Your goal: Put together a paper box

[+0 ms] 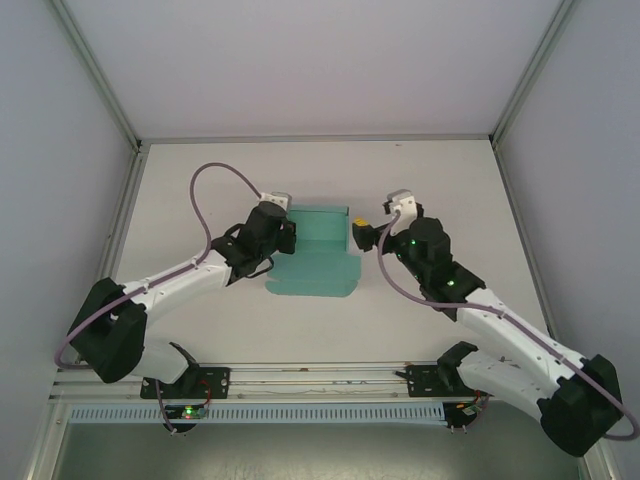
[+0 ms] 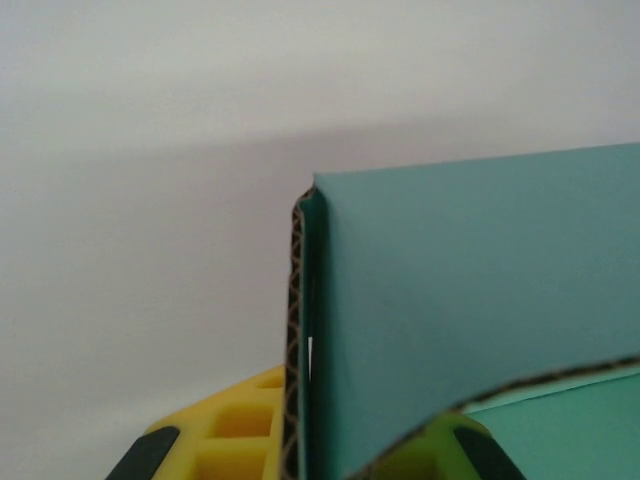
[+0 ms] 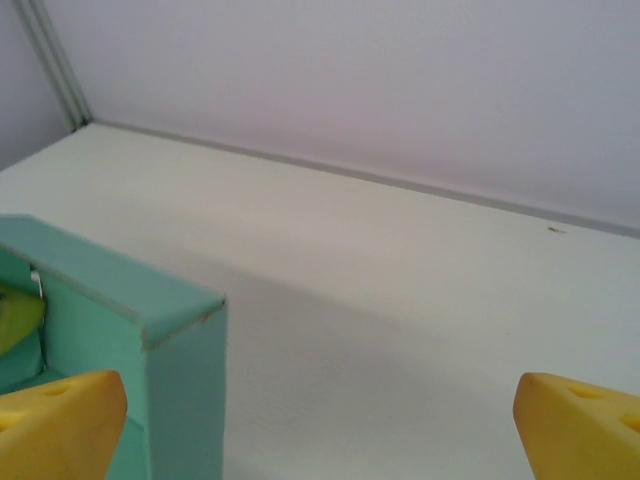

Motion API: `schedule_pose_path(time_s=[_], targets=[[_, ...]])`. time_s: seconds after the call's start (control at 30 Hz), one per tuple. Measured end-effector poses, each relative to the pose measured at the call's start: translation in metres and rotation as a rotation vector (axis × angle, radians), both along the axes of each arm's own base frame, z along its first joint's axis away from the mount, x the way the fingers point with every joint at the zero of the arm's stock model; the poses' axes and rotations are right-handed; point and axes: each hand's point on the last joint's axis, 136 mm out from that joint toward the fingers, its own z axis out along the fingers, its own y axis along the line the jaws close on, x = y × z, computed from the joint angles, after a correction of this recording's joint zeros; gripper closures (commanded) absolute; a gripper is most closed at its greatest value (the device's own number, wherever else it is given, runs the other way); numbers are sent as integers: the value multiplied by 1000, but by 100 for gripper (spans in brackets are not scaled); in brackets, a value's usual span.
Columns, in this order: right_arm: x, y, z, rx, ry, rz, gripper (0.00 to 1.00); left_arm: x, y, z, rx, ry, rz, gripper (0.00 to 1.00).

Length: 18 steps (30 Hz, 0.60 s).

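Surface: white table [image 1: 200,190] inside pale walls.
Box position: the paper box [image 1: 315,262], teal and part-folded, lies mid-table between both arms, its long axis running left to right.
Left side: the left gripper [image 1: 287,234] is clamped on the box's left wall.
Right side: the right gripper [image 3: 320,430] is spread wide and holds nothing; the box's far right corner sits at its left finger.
Likely mover: the free right arm.

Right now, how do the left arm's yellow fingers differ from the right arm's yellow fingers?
The left fingers are shut on an upright wall of the teal-green corrugated card box; the right fingers stand wide apart and hold nothing. The left fingers are at the box's left end, the right fingers at its right end. Both pairs are yellow.
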Motion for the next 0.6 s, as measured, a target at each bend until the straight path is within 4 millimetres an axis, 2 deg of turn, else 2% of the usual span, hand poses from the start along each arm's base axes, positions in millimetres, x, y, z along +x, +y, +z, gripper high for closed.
schedule_pose_path(time_s=[0.17,0.33,0.43,0.6], targets=[[-4,-35,3,74,47,-117,2,-3,-26,-1,164,44,-276,100],[-8,-63,-24,70,167,-211,2,-17,-48,-11,334,142,-626,100],[-12,-70,-37,67,227,-230,1,-16,-50,-23,442,206,-726,100],[-16,-78,-50,66,282,-242,2,-9,-52,-60,642,308,-826,100]])
